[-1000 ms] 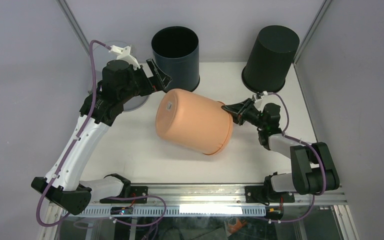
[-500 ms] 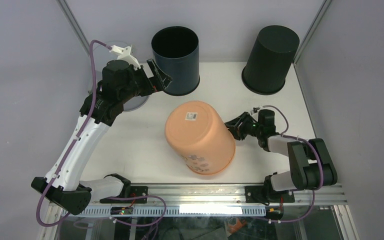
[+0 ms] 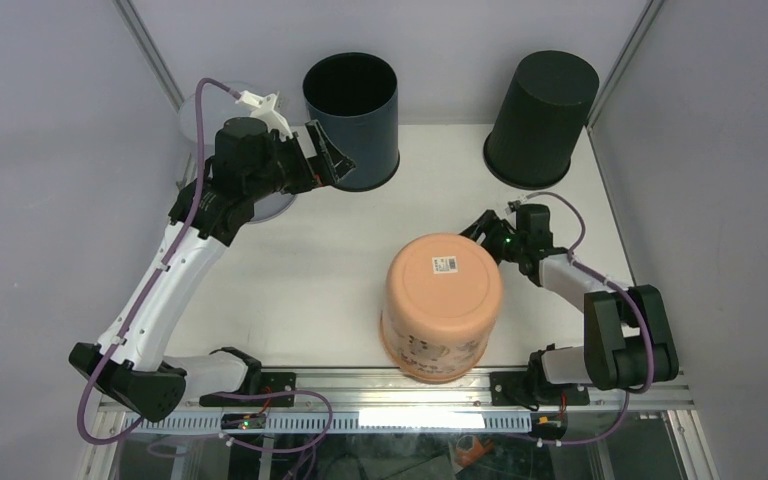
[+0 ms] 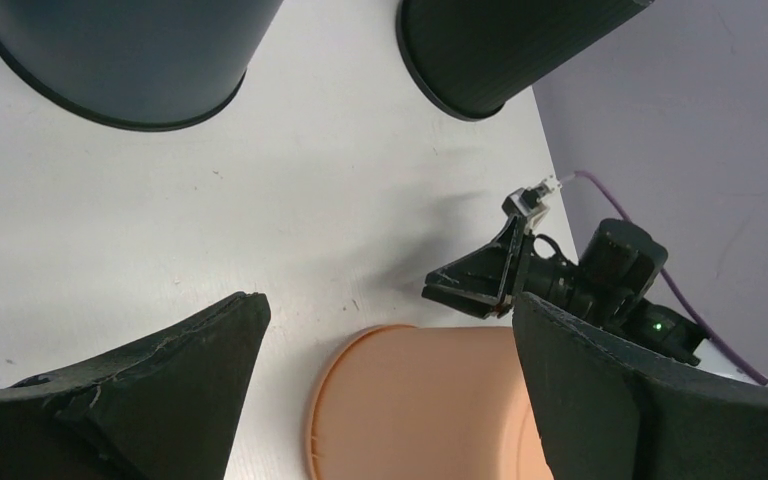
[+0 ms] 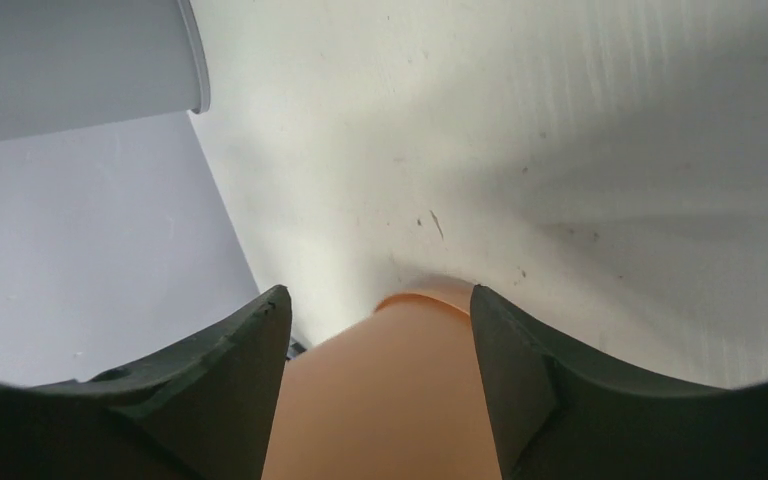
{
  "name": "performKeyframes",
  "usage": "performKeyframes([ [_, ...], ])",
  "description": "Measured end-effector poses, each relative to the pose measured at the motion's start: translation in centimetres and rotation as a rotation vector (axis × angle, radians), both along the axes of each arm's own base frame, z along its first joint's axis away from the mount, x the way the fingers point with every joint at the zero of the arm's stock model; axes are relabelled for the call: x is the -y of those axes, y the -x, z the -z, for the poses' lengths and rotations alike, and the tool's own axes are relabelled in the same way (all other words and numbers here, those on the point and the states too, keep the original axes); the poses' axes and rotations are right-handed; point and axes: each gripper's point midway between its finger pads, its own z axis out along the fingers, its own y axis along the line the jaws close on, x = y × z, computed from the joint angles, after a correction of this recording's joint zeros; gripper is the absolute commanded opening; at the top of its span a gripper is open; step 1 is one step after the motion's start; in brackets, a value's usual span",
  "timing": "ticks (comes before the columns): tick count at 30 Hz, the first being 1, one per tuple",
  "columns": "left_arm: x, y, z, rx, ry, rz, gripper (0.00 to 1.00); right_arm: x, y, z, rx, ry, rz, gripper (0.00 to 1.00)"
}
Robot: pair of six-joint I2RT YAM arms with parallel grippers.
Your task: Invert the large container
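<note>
The large container [image 3: 442, 305] is a peach-orange tub standing mouth down near the table's front edge, its labelled base facing up. My right gripper [image 3: 480, 231] is at its back right side, by the upper edge, open. In the right wrist view the orange wall [image 5: 390, 400] fills the gap below the right gripper [image 5: 378, 292], whose fingers stand apart and grip nothing. My left gripper [image 3: 338, 158] hangs wide open and empty at the back left, well away from the tub. The left gripper [image 4: 390, 305] looks down on the tub [image 4: 420, 410] and its rim.
A dark blue container [image 3: 351, 115] stands upright at the back centre, right beside the left gripper. A black container [image 3: 542, 115] stands mouth down at the back right. A grey container stands behind the left arm. Side walls and posts enclose the table.
The orange container went from lying on its side to standing mouth down, nearer the front. The right gripper opened and let go of its rim. The left arm shifted slightly right.
</note>
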Motion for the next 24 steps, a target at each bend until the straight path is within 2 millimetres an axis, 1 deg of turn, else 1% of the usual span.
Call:
performKeyframes([
  [6,0.3,0.2,0.0,-0.005,0.006,0.023,0.99,1.1,-2.3,-1.9,0.067,0.125,-0.011,0.71],
  [9,0.6,0.4,0.1,-0.007,0.007,0.041,0.99,1.6,-3.7,-3.9,0.122,0.191,-0.018,0.72],
  [11,0.9,0.5,0.2,-0.011,0.006,0.064,0.99,1.9,-4.7,-5.7,0.17,0.227,-0.024,0.72],
  [14,1.7,0.8,0.7,-0.021,0.002,0.122,0.99,2.3,-6.2,-9.8,0.277,0.275,-0.04,0.72],
  [16,2.1,1.0,1.2,-0.029,-0.001,0.154,0.99,2.4,-6.6,-13.2,0.368,0.302,-0.065,0.71],
  [18,2.1,1.0,1.8,-0.034,-0.013,0.166,0.99,2.3,-6.6,-16.6,0.467,0.313,-0.097,0.72],
  [20,2.1,1.0,2.2,-0.036,-0.023,0.171,0.99,1.7,-5.7,-20.5,0.588,0.302,-0.15,0.74],
  [22,2.0,1.0,2.4,-0.036,-0.032,0.171,0.99,0.9,-3.7,-24.2,0.71,0.27,-0.223,0.77],
  [24,1.8,0.9,2.4,-0.035,-0.034,0.161,0.99,-0.4,-1.2,-26.9,0.815,0.228,-0.312,0.79],
])
